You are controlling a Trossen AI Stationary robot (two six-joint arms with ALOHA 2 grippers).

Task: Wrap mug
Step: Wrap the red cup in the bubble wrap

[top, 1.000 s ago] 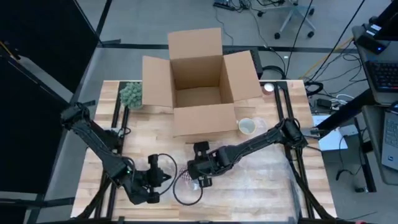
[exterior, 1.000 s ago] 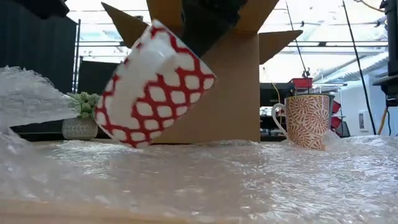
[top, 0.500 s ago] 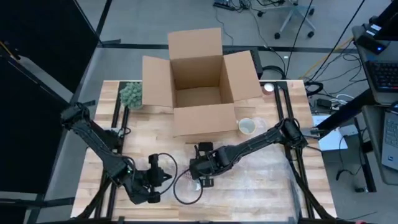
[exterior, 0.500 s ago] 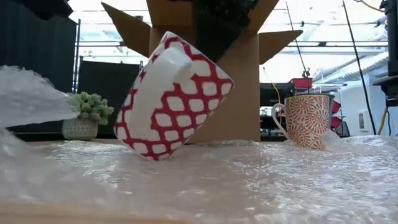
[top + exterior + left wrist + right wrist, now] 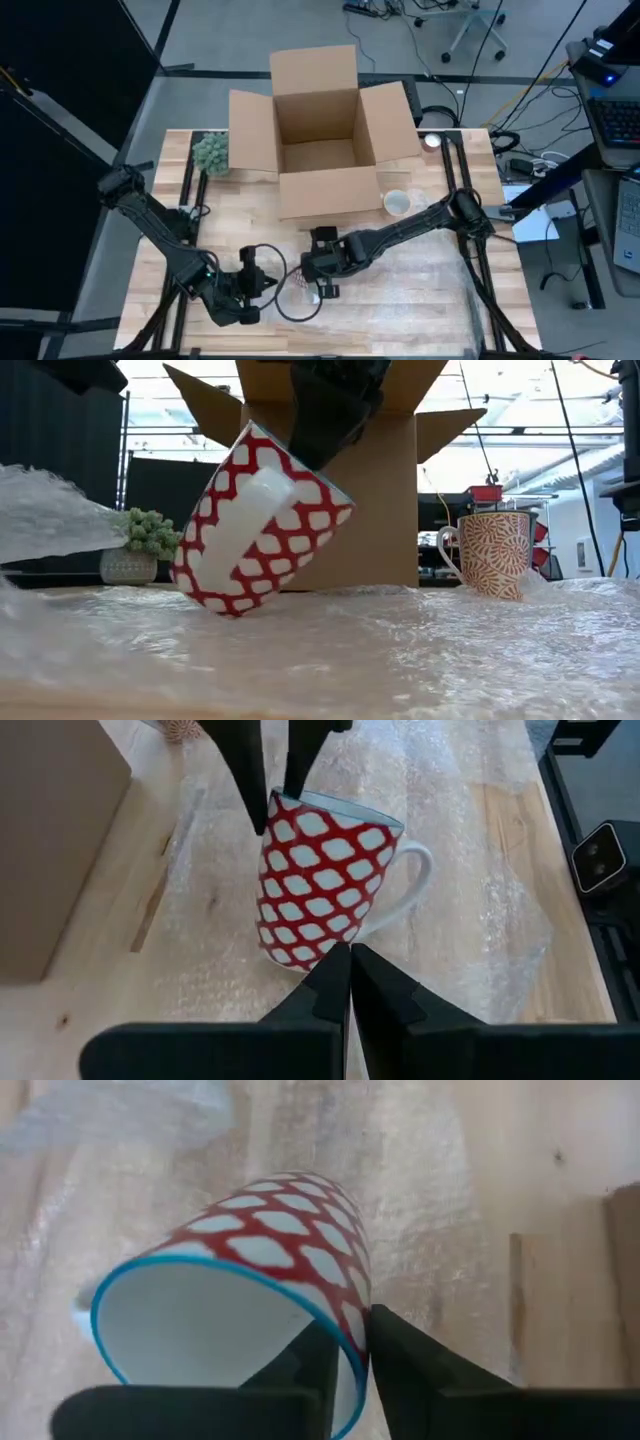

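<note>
A red-and-white lattice mug [image 5: 260,525] stands tilted on a sheet of bubble wrap [image 5: 400,650]. My right gripper [image 5: 362,1335] is shut on its rim. The mug's handle [image 5: 245,530] faces the near edge. My left gripper [image 5: 350,965] is shut just left of the mug [image 5: 325,885], at the wrap's left edge. A flap of wrap [image 5: 50,510] stands raised there. In the high view the two grippers [image 5: 268,284] [image 5: 318,290] are close together near the front middle of the table. My left gripper's fingers [image 5: 330,985] are closed on nothing, above the clear bubble wrap at its left edge, coming level from the table's left. My right gripper pinches the mug's wall at the blue rim [image 5: 352,1320], one finger inside and one outside, from above. The mug tilts, its bottom edge [image 5: 222,608] on the wrap.
An open cardboard box [image 5: 325,140] stands at the far middle, with a small potted plant [image 5: 211,152] to its left. A second mug with a red leaf pattern [image 5: 497,553] stands on the wrap at the right, near the box. A loop of black cable [image 5: 300,305] lies by the grippers.
My right gripper has rocked and turned the mug. It swung toward the table's right, then back left, and its handle has come round to face the near edge. It stays tilted, with its bottom edge on the wrap.
</note>
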